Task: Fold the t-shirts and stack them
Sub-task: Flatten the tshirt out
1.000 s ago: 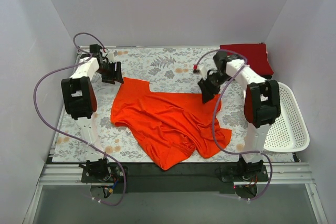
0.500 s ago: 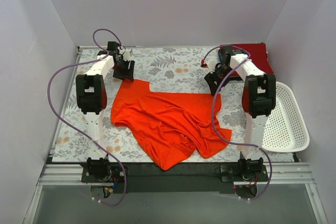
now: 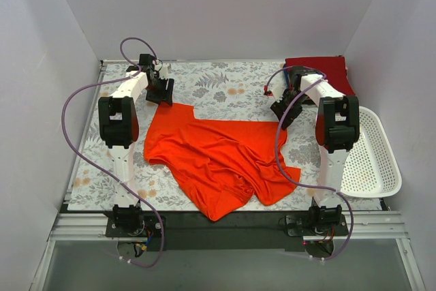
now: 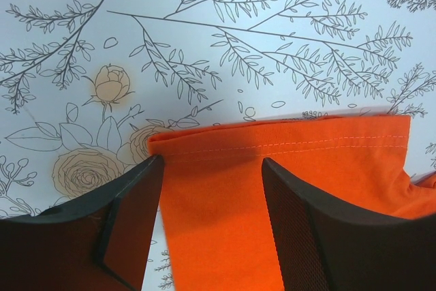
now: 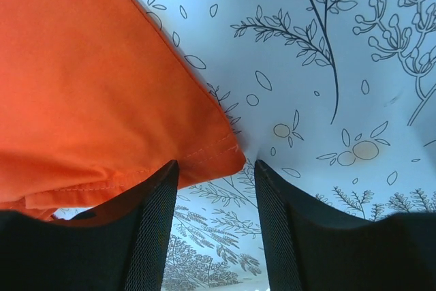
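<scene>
Right arm [image 3: 315, 88] overlaps crimson t-shirt [image 3: 334, 69], left edge hidden.

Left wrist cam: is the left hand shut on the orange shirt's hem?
No, the left hand is open, its fingers spread with the orange shirt hem lying between them on the floral cloth.

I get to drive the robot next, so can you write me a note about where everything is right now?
Left gripper: open, jaws either side of the orange-red t-shirt's far left corner.
Right gripper: open, at its far right corner.
The orange-red t-shirt lies spread, unfolded, on the floral cloth. The crimson t-shirt lies flat, apparently folded, in the far right corner. The white basket sits at the right edge. A bit of blue cloth shows from under the crimson t-shirt.
Done: probably the crimson one.
To do: grip both corners, fold the orange-red shirt, stack it.
</scene>
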Robot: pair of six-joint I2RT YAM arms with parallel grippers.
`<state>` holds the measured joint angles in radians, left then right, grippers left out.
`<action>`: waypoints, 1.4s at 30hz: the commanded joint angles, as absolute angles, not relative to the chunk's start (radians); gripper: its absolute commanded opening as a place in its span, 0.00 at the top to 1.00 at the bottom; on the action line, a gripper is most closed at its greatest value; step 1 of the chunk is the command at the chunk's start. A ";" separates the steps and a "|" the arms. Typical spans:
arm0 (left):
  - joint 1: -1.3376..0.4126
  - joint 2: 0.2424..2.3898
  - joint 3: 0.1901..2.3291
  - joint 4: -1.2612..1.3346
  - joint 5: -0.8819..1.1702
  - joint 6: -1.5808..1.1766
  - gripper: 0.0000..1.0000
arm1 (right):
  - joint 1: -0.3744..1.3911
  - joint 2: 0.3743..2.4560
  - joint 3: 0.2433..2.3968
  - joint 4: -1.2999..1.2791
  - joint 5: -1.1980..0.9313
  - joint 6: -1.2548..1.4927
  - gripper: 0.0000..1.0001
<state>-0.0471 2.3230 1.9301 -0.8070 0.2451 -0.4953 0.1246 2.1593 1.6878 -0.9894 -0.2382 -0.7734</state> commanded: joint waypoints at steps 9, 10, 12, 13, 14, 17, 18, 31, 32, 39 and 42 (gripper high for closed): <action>-0.040 2.336 1.974 -0.801 0.232 -0.523 0.41 | 0.111 2.157 1.701 -1.000 -0.350 -0.761 0.42; -0.041 2.339 1.986 -0.805 0.235 -0.525 0.41 | 0.106 2.161 1.710 -1.002 -0.359 -0.752 0.43; -0.040 2.345 1.996 -0.815 0.233 -0.525 0.41 | 0.085 2.175 1.749 -1.020 -0.390 -0.723 0.46; -0.040 2.347 1.996 -0.813 0.235 -0.525 0.41 | 0.078 2.192 1.764 -1.034 -0.397 -0.715 0.46; -0.041 2.345 1.994 -0.813 0.236 -0.526 0.41 | 0.074 2.203 1.778 -1.045 -0.406 -0.712 0.47; -0.040 2.345 1.996 -0.813 0.238 -0.523 0.41 | 0.060 2.224 1.802 -1.069 -0.417 -0.698 0.48; -0.040 2.345 1.994 -0.815 0.236 -0.523 0.41 | 0.060 2.226 1.798 -1.071 -0.416 -0.698 0.49; -0.040 2.324 1.988 -0.784 0.206 -0.543 0.40 | 0.064 2.230 1.775 -1.068 -0.433 -0.699 0.99; -0.040 2.321 1.985 -0.776 0.195 -0.543 0.40 | 0.063 2.227 1.775 -1.068 -0.436 -0.699 0.99; -0.040 2.273 1.930 -0.718 0.106 -0.522 0.40 | 0.063 2.209 1.778 -1.065 -0.463 -0.701 0.99; -0.040 2.252 1.904 -0.697 0.112 -0.522 0.40 | 0.063 2.212 1.781 -1.066 -0.466 -0.700 0.99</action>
<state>-0.0475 2.3333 1.9350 -0.7406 0.1547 -0.5358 0.0608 2.2303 1.7706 -1.0462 -0.4305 -0.6956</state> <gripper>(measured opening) 0.597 0.022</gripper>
